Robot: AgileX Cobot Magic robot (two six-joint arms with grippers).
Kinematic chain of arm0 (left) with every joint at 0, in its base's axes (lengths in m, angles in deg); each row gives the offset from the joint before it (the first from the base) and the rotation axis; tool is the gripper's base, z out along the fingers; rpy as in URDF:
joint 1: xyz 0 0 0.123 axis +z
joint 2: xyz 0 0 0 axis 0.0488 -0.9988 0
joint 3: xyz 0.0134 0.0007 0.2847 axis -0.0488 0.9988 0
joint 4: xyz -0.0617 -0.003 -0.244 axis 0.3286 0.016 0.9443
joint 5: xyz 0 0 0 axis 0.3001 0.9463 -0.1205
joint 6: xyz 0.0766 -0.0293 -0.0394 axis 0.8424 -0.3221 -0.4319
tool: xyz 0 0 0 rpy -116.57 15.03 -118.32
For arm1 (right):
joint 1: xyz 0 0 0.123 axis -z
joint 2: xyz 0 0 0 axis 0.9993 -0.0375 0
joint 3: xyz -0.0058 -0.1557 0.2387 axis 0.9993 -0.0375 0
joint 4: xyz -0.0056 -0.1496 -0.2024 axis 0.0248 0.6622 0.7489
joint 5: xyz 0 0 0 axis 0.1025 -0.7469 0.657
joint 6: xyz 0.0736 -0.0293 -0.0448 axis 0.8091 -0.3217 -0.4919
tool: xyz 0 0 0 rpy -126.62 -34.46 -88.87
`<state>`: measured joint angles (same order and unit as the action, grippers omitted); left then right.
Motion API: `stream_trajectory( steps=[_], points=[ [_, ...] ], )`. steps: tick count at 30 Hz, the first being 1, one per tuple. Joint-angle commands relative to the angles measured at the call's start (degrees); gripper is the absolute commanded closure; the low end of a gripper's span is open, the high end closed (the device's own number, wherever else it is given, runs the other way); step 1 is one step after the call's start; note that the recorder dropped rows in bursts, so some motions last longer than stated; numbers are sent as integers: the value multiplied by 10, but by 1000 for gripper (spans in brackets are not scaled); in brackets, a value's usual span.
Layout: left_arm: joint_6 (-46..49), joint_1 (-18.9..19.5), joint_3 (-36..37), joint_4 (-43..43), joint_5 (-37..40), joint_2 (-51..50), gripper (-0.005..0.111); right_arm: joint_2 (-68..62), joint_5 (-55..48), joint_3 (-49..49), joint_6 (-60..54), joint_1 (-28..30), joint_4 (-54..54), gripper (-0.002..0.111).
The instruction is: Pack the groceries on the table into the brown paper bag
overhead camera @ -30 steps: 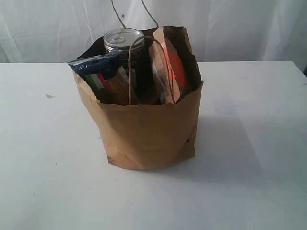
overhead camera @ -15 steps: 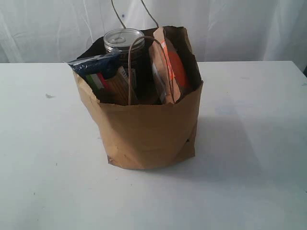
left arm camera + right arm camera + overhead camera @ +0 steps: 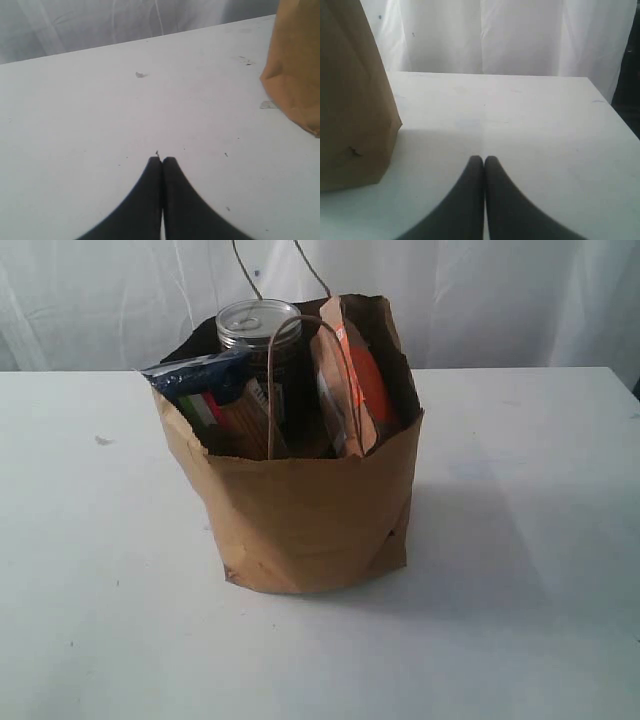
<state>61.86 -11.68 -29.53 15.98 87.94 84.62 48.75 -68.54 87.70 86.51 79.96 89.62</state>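
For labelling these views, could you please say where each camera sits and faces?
Exterior: off the arms, above the table, facing the bag; no robot parts.
Left wrist: on the left arm, looking over the shut left hand across the table.
Right wrist: likewise, over the shut right hand.
Shared: all show the bag.

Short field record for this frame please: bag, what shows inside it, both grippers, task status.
bag: brown paper bag upright on the table
showing at bag top: dark pull-tab can, brown-orange pouch, spaghetti pack
other groceries: not visible, none seen loose on the table
left gripper: shut, empty, over bare table near the bag
right gripper: shut, empty, near the bag
status: packing looks finished
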Motion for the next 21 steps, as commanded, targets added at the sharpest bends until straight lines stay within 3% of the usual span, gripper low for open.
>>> stream_trajectory(
  steps=[1,14,18,21],
  points=[
    [-1,42,2,0,-2,3,107,3,1,-3,-3,5,0,108],
    [-1,59,2,0,2,3,107,3,0,-3,-3,5,0,108],
    [-1,59,2,16,69,3,107,3,0,-3,-3,5,0,108],
    [31,59,2,23,71,3,107,3,0,-3,-3,5,0,108]
  ],
)
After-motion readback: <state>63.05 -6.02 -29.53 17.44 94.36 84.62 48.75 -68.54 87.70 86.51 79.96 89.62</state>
